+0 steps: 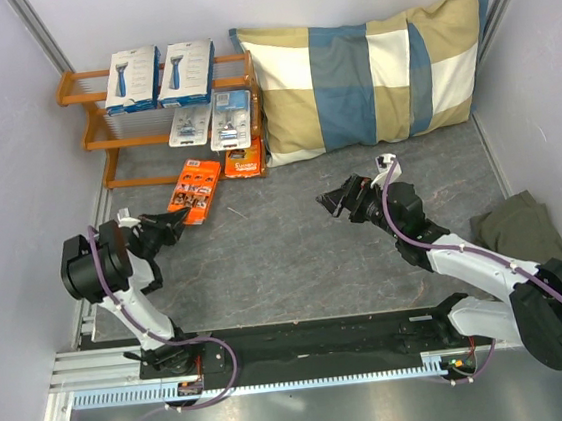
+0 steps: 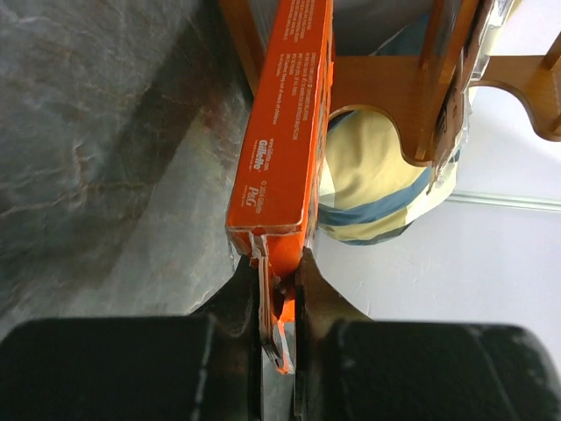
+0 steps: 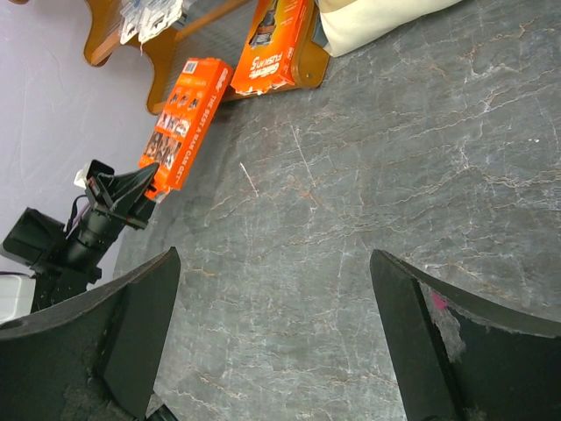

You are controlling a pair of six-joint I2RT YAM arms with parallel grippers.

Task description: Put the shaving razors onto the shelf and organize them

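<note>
The wooden shelf (image 1: pixel 93 142) stands at the back left. Two white razor boxes (image 1: pixel 134 79) lie on its top tier, two clear blister packs (image 1: pixel 230 119) on the middle tier, and one orange pack (image 1: pixel 247 160) on the lowest tier. My left gripper (image 1: pixel 177 221) is shut on the near end of the second orange pack (image 1: pixel 195 190), which slants toward the shelf's foot; it also shows in the left wrist view (image 2: pixel 285 149) and the right wrist view (image 3: pixel 185 121). My right gripper (image 1: pixel 333 202) is open and empty over the grey table, seen in the right wrist view (image 3: pixel 279 329).
A blue-and-beige checked pillow (image 1: pixel 377 72) leans at the back, right of the shelf. A dark green cloth (image 1: pixel 520 227) lies at the right edge. Walls close the left and right sides. Grey tabletop (image 1: pixel 286 260) lies between the arms.
</note>
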